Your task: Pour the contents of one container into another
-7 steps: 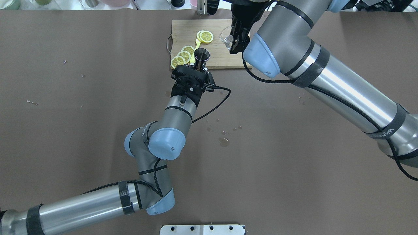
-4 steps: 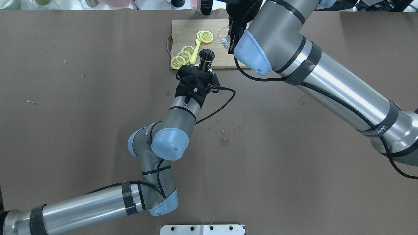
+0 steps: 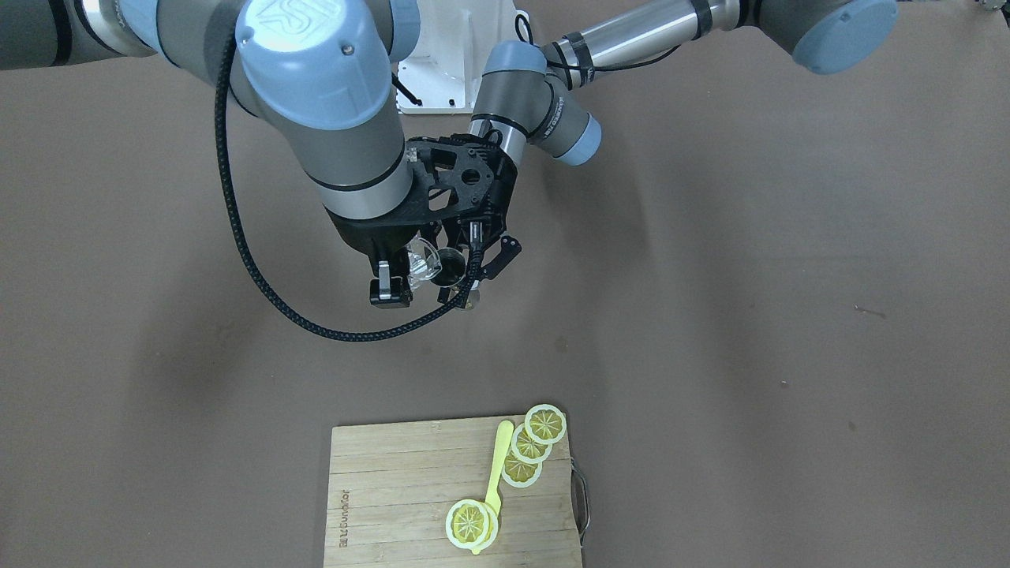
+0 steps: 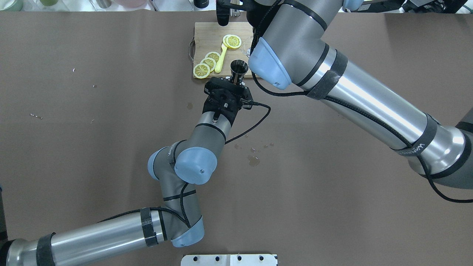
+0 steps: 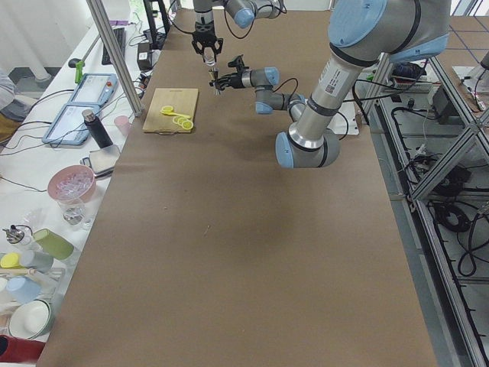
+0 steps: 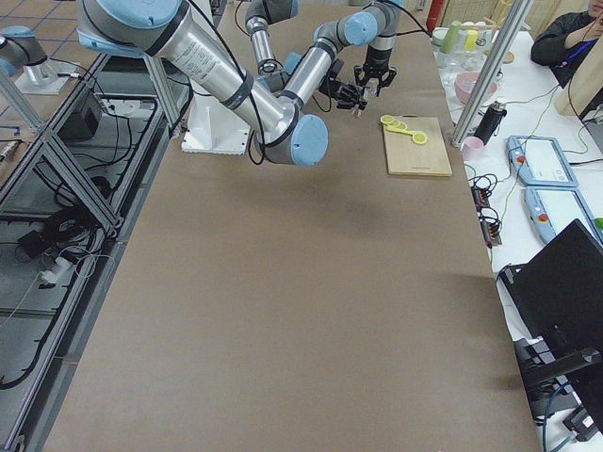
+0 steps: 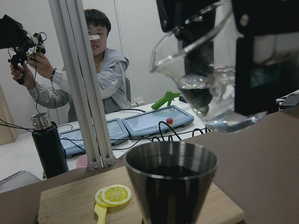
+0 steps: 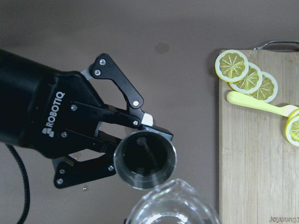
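My left gripper is shut on the waist of the steel jigger, holding it upright just off the near edge of the cutting board. In the left wrist view the jigger fills the lower middle, its mouth open upward. The clear glass hangs tilted above and beside it with clear liquid inside, and my right gripper is shut on it. From the right wrist view the glass's lip sits just beside the jigger's rim. In the overhead view my right arm hides the glass.
Lemon slices and a yellow spoon lie on the wooden board. Water drops dot the brown table. Bottles and cups stand beyond the far edge. A person sits behind the table past an aluminium post.
My left arm carried the jigger to the right. My right arm shifted slightly left with the glass, bringing it closer to the jigger and hiding it from the overhead camera.
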`<state>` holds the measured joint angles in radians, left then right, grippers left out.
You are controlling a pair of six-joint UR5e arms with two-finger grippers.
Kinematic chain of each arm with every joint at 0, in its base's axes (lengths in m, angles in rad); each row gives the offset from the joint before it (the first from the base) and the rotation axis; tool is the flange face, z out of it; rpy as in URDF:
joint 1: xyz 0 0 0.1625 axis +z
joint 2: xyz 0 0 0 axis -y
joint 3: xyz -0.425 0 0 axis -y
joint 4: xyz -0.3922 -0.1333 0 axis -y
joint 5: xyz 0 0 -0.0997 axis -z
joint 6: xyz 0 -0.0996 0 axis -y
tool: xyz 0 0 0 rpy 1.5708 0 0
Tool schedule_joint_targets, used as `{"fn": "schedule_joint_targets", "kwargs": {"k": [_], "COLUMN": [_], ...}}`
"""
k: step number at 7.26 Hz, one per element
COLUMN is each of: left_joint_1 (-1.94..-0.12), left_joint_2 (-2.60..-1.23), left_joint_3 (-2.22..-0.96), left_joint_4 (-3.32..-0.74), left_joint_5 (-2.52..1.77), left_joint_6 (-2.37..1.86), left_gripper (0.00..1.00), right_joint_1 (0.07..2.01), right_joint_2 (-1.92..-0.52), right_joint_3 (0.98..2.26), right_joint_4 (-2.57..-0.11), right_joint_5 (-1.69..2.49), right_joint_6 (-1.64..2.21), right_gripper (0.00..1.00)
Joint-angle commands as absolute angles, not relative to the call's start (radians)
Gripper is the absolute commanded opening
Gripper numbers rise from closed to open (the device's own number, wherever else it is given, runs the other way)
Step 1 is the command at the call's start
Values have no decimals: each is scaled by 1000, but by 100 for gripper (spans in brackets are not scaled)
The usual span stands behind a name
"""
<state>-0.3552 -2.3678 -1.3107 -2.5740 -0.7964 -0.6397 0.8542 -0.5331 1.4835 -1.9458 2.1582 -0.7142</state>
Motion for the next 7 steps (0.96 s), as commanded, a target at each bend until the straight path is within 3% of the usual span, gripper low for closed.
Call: {"fn": "schedule_joint_targets", "kwargs": {"k": [1,7], "left_joint_1": [-353,-351], "left_joint_2": [-2368,-2368], "left_joint_3": [-1312,-1304], "left_joint_4": [-2574,-2576], "left_joint_5": [-801,-802], "left_joint_6": [-641,-650], "left_gripper": [0,0], "right_joint_1": [853,847], "right_joint_2": [-526,-497], "right_joint_3": [1483,1482], "right_joint_4": [-1999,-2144], "right_joint_5": [2157,2132], "right_joint_6": [-741,-781], "right_gripper": [0,0]}}
